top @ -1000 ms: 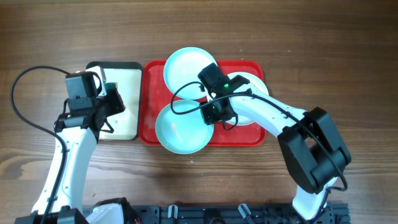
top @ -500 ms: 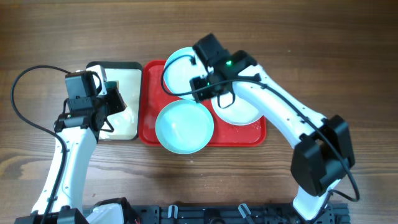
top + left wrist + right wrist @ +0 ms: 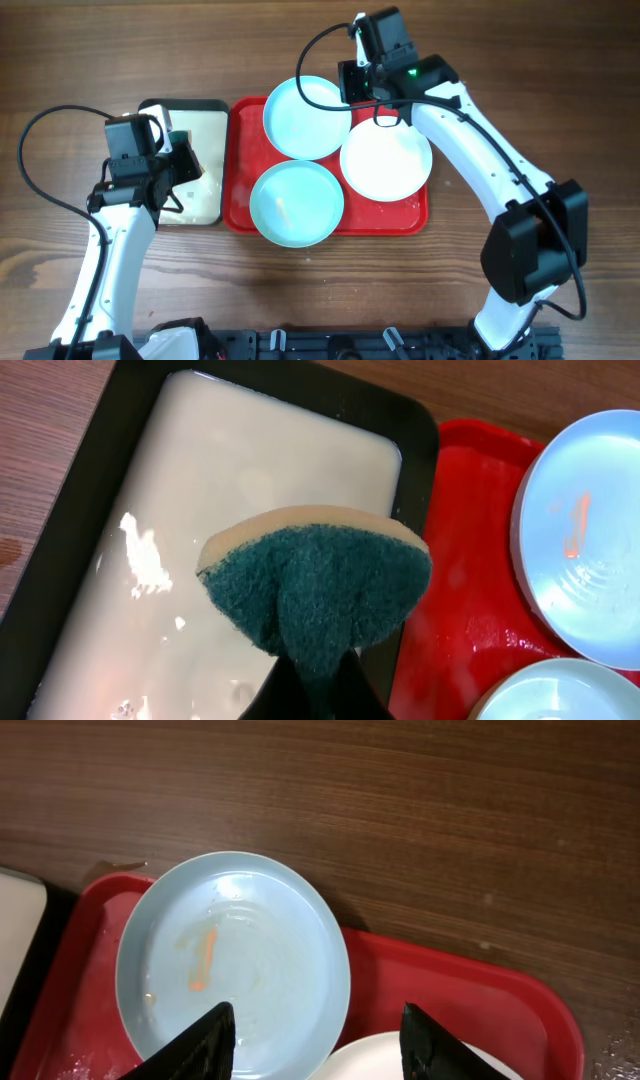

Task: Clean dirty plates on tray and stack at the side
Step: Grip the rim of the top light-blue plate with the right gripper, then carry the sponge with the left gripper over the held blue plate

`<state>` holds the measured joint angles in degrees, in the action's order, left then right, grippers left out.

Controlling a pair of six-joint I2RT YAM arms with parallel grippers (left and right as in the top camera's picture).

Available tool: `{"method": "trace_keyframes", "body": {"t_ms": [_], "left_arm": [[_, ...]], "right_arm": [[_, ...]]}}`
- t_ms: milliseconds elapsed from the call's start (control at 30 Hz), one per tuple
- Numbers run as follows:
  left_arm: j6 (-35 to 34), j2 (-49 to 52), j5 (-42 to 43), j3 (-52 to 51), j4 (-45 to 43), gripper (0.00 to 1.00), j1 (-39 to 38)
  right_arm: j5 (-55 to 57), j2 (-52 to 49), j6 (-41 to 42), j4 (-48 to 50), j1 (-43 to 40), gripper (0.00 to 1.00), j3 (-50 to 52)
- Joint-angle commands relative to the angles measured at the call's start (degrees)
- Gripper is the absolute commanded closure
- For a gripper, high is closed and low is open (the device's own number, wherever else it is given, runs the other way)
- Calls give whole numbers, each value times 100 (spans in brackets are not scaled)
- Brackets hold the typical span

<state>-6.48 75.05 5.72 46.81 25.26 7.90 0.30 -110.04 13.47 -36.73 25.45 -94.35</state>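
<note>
- Left gripper [image 3: 312, 685]: clamped on a sponge [image 3: 315, 585], green scouring face towards the wrist camera, tan backing along its far edge. It hangs over the right part of the cream tray.
- Cream tray [image 3: 205, 130]: black-rimmed, on the wooden table [image 3: 500, 60], its right side against the left side of the red tray. The surface shows wet glints.
- Red tray [image 3: 240, 150]: centre of the table, carrying all three plates.
- Near pale blue plate [image 3: 296, 203]: near-left part of the red tray, overhanging its near rim.
- Far pale blue plate [image 3: 307, 118]: far-left part of the tray, overhanging its far rim, with an orange smear [image 3: 203, 958] on its face. It touches both other plates.
- White plate [image 3: 386, 160]: right part of the tray.
- Right gripper [image 3: 318, 1020]: fingers part open with nothing between them, above the far pale blue plate's right edge, near the tray's far rim.
</note>
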Motion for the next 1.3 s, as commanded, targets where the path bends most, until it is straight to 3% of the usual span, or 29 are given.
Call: {"method": "trace_keyframes", "body": {"t_ms": [0, 267, 500, 733, 1067, 1267], "left_arm": [[7, -26, 66, 17, -50, 96, 15], [4, -26, 68, 17, -55, 96, 15], [7, -26, 66, 17, -109, 96, 15], [7, -24, 68, 17, -133, 96, 15], [9, -24, 66, 17, -216, 96, 15], [9, -26, 63, 17, -750, 96, 15]], "right_arm": [[192, -413, -146, 96, 17, 47, -79], [186, -1263, -146, 323, 17, 48, -79], [122, -1412, -142, 293, 20, 71, 162], [-76, -1416, -118, 592, 17, 72, 505], [-380, -1419, -83, 669, 20, 95, 560], [-549, -1419, 20, 664, 20, 96, 560]]}}
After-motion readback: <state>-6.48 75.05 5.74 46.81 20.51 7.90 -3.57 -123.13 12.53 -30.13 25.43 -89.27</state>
